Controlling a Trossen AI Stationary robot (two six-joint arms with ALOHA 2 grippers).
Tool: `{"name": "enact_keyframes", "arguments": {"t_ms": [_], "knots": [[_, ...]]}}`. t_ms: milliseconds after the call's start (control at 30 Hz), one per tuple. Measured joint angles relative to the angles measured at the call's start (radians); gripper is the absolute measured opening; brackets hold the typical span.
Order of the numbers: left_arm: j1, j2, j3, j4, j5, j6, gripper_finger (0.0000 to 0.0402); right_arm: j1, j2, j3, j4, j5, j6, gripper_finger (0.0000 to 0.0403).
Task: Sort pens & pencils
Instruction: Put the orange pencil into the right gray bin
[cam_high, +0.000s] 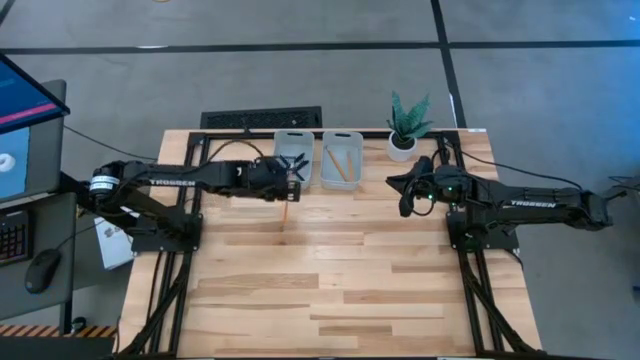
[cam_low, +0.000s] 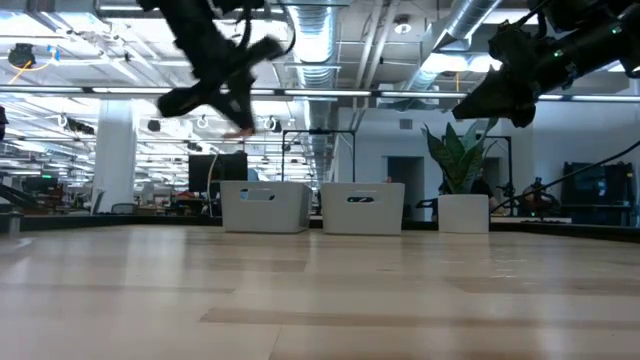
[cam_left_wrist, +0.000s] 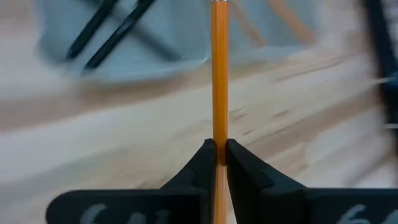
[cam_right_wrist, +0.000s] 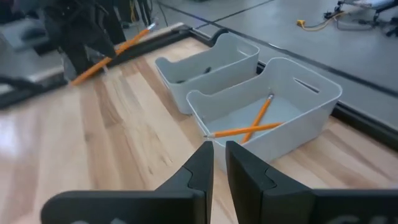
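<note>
Left tool (cam_high: 287, 183) is up off the bench (cam_high: 330, 290), near the far edge just in front of the left grey tray (cam_high: 279, 139), clamped on one orange pencil (cam_left_wrist: 219, 74). In the left wrist view the pencil runs straight out between the two fingers (cam_left_wrist: 200, 163), pinched tight. From above it shows as a short orange line (cam_high: 286, 207) sticking out of the tool toward the near edge. In the right wrist view the same pencil (cam_right_wrist: 112, 53) hangs tilted in the left tool (cam_right_wrist: 93, 46), above the wood, beside the trays. Left tray holds the black pens (cam_high: 294, 163), crossed over each other; I count at least two in the left wrist view (cam_left_wrist: 106, 28), exact number hard to tell. Right grey tray (cam_high: 357, 140) sits just beside the left one along the far edge and holds two orange pencils (cam_right_wrist: 249, 126), crossed, one propped with its end on the tray's rim. Right tool (cam_high: 408, 196) hovers above the bench toward the right side, in front of the small potted plant (cam_high: 405, 125) at the far edge, well apart from the trays. Its fingers (cam_right_wrist: 198, 168) are nearly together with a narrow gap and nothing between them. Low view shows both arms raised clear of the bench surface, trays (cam_low: 265, 207) side by side at the back.
</note>
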Motion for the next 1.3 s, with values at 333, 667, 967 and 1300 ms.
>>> {"name": "enact_keyframes", "arguments": {"t_ms": [333,667,967,1300], "knots": [[0.088,0.000,0.053,0.307,0.125,0.322,0.0015,0.000,0.000,0.000,0.149,-0.136,0.232,0.0066],[0.174,0.018,0.053,0.488,0.240,0.502,0.0015,0.000,0.000,0.000,0.378,-0.228,0.361,0.0098],[0.219,0.102,0.053,0.697,0.393,0.555,0.0015,0.000,0.075,0.000,0.495,-0.221,0.434,0.0187],[0.247,0.172,0.052,0.834,0.524,0.555,0.0015,0.015,0.283,0.000,0.751,-0.207,0.434,0.0230]]}}
